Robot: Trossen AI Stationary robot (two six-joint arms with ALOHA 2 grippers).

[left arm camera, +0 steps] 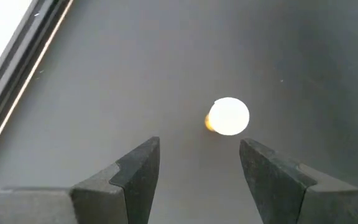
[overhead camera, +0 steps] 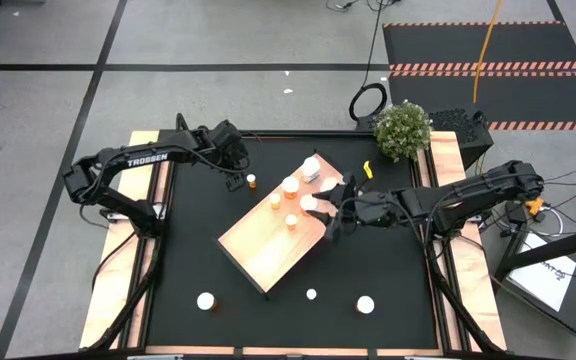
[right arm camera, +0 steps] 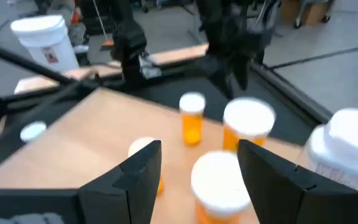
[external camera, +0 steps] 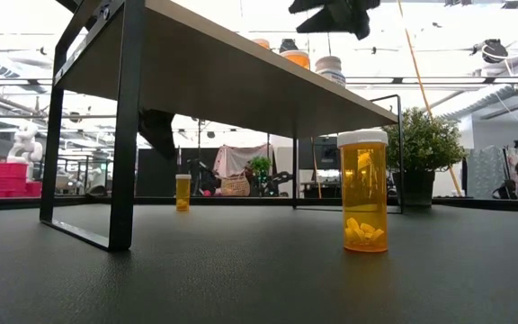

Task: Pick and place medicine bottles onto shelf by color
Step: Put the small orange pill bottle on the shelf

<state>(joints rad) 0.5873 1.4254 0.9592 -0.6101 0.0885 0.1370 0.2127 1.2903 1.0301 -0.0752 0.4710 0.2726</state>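
The table [overhead camera: 188,250] carries the pale wood shelf [overhead camera: 258,250], set askew with several medicine bottles [overhead camera: 290,185] standing on it. The right gripper [overhead camera: 330,210] hovers over the shelf's edge, fingers open and empty. The left gripper [overhead camera: 240,175] hangs fingers parted above an orange bottle [overhead camera: 251,181] on the mat, beside the shelf

Left dark six-joint arm: bent, reaching inward, two-finger gripper [left arm camera: 199,163] parted, empty. Right dark six-joint arm: extended leftward, two-finger gripper [right arm camera: 199,163] parted, empty.
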